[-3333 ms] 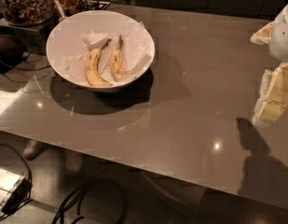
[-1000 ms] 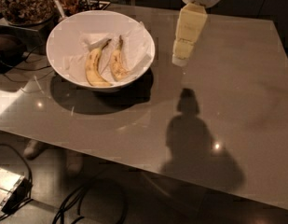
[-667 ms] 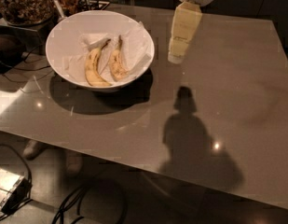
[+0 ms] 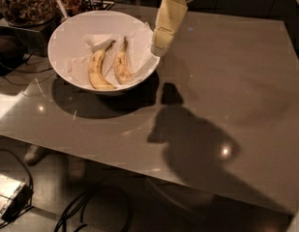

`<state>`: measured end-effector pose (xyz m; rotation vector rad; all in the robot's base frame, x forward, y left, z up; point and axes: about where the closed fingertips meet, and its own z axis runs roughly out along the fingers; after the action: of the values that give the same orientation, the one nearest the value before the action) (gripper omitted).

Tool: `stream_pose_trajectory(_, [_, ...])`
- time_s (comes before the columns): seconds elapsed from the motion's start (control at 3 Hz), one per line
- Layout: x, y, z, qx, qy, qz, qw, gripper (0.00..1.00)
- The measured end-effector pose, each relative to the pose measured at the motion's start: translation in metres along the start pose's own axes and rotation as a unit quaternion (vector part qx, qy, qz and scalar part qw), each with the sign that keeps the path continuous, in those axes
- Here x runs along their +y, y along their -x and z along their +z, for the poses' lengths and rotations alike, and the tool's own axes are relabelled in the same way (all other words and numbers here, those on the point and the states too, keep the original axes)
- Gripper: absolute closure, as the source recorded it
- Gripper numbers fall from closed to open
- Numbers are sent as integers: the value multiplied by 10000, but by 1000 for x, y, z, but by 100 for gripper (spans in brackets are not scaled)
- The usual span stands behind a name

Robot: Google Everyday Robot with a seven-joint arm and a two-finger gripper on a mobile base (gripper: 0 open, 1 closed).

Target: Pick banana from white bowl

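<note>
The white bowl (image 4: 67, 35) stands at the back left of the grey table (image 4: 236, 76), lined with white paper. Two bananas lie in it side by side. The banana (image 4: 122, 67) on the right is dull yellow with brown speckles, its stem pointing to the back. A cleaner, brighter banana (image 4: 97, 71) lies to its left. My gripper (image 4: 160, 46), pale yellow, hangs down from the top of the view over the bowl's right rim, above and to the right of the speckled banana. It holds nothing that I can see.
A dark glass jar of granola (image 4: 23, 4) and other items stand behind the bowl at the back left. Cables (image 4: 81, 207) and a small box (image 4: 8, 195) lie on the floor below the table's front edge.
My gripper has moved left across the table, from the right side to the bowl's right rim. The bowl and both bananas have not moved.
</note>
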<state>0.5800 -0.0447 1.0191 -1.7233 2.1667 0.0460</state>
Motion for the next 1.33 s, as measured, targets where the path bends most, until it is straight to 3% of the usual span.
stream_pose_trajectory(0.33, [-2,18,3,-451,392,74,9982,0])
stream_pose_trajectory(0.67, [-7,30,3,-660,327,68,9973,0])
stream_pose_trajectory(1.0, [-11,26,20,-328,77,487,9982,0])
stream_pose_trajectory(1.33, [5,13,62,421,390,1269,9903,0])
